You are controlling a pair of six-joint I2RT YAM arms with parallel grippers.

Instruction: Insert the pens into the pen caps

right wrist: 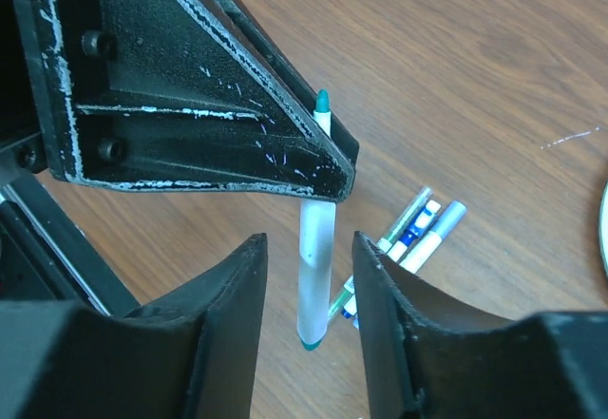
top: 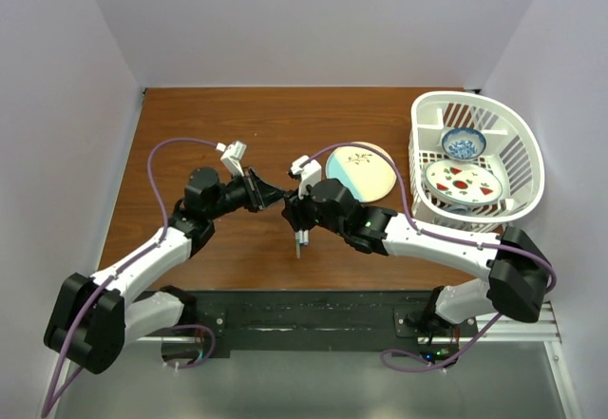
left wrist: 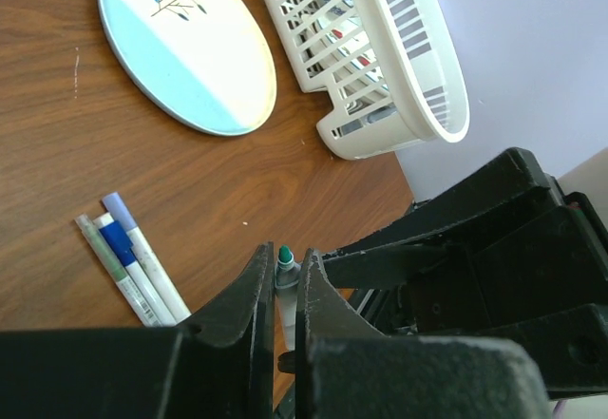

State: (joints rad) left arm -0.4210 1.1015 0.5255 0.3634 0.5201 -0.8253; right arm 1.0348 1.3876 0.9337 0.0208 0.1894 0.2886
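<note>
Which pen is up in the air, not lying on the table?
The green-tipped pen, pinched upright in the left pincer. The other pens lie flat together on the table.

Wooden table (top: 285,124) between pale walls (top: 313,20)

Wooden table (top: 190,124), oval plate (top: 361,174), white basket (top: 521,158)
</note>
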